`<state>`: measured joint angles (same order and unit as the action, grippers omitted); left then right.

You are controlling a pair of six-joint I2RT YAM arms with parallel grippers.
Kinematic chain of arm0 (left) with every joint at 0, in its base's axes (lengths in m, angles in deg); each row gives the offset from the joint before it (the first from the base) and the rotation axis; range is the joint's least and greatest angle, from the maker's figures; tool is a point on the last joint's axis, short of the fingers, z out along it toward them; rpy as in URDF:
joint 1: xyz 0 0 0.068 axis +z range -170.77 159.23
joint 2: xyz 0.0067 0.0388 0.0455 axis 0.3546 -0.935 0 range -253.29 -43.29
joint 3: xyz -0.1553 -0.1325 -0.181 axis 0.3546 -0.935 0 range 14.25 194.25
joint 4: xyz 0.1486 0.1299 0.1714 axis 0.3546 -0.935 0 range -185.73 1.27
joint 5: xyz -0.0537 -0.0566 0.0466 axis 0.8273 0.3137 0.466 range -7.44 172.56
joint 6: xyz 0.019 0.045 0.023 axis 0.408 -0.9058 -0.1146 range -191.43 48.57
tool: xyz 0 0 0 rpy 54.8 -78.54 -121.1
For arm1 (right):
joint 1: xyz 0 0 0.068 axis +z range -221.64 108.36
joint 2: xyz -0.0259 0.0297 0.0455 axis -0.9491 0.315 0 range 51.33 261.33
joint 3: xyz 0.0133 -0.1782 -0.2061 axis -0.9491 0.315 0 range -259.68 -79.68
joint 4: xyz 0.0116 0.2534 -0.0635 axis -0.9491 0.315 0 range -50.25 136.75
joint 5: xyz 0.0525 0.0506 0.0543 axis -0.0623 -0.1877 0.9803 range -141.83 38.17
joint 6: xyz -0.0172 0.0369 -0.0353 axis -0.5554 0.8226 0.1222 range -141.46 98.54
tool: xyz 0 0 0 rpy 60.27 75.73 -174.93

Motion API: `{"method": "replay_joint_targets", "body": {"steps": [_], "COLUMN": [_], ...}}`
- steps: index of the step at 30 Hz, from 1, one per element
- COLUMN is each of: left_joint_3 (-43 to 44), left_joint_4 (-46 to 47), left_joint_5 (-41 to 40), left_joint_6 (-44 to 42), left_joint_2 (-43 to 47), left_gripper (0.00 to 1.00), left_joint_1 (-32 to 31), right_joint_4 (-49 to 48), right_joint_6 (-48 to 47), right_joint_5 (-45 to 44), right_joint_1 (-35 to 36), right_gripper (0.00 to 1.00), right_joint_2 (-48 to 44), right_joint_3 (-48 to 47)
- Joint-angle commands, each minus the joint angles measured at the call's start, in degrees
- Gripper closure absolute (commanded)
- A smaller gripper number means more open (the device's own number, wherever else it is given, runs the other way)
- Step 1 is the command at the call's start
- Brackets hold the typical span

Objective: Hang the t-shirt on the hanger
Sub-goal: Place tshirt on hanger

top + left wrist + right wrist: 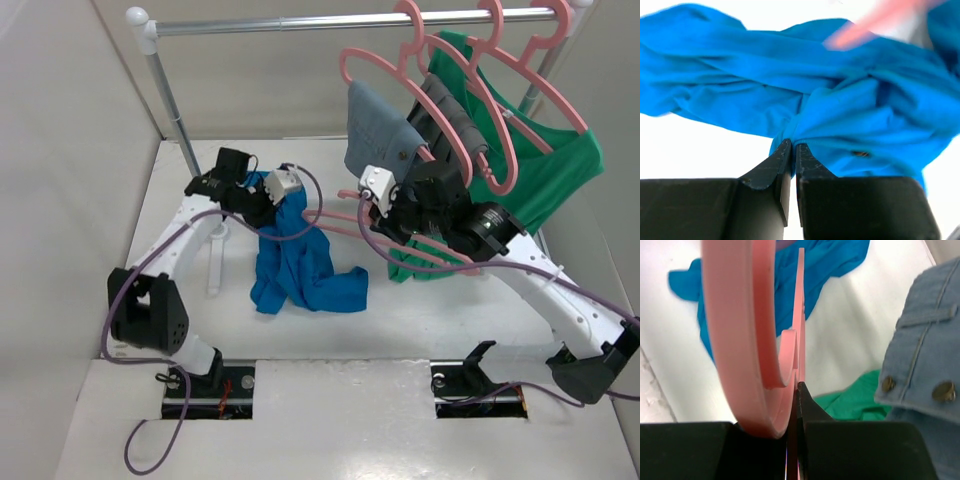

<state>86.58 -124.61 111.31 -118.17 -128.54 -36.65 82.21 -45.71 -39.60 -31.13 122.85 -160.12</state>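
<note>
The bright blue t-shirt [300, 268] hangs bunched from my left gripper [270, 212] down onto the white table. In the left wrist view the left gripper [793, 146] is shut on a fold of the t-shirt [865, 115]. My right gripper [374, 212] is shut on a thin pink hanger [335, 228], held low and roughly level, with one end reaching to the top of the t-shirt. In the right wrist view the right gripper [799, 388] pinches the hanger [735, 330], and the t-shirt [820, 265] lies beyond it. The hanger shows as a pink blur [865, 27] in the left wrist view.
A metal rail [350, 22] on a post [175, 110] spans the back. It carries pink hangers with grey-blue trousers [385, 130] and a green shirt [545, 170], close behind my right arm. A white piece [215, 262] lies left of the t-shirt.
</note>
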Motion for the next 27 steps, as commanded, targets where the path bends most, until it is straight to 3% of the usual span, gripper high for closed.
{"method": "replay_joint_targets", "body": {"steps": [1,6,11,16,23,27], "left_joint_3": [4.99,11.07,11.60,12.30,12.30,12.83], "left_joint_4": [-4.62,-7.54,-5.00,-3.94,-4.46,-5.52], "left_joint_5": [3.50,3.25,1.83,1.83,-0.53,-3.43], "left_joint_6": [11.31,17.38,20.11,20.81,18.18,16.77], "left_joint_2": [-5.35,-13.35,-13.98,-13.45,-12.92,-12.40], "left_gripper": [1.00,1.00,1.00,1.00,1.00,1.00], "left_joint_1": [1.55,1.55,1.55,1.03,0.50,0.50], "right_joint_4": [5.52,5.63,0.18,-2.98,-7.39,-1.35], "right_joint_6": [-1.50,-1.50,0.17,0.87,3.68,6.92], "right_joint_5": [-0.80,4.28,11.84,11.33,1.15,-8.70], "right_joint_1": [0.27,1.49,6.94,11.87,13.63,13.63], "right_gripper": [1.00,1.00,1.00,1.00,1.00,1.00], "right_joint_2": [-2.71,-4.38,-3.07,3.60,11.69,13.99], "right_joint_3": [-2.79,-3.31,-3.32,-3.93,-6.03,-6.05]}}
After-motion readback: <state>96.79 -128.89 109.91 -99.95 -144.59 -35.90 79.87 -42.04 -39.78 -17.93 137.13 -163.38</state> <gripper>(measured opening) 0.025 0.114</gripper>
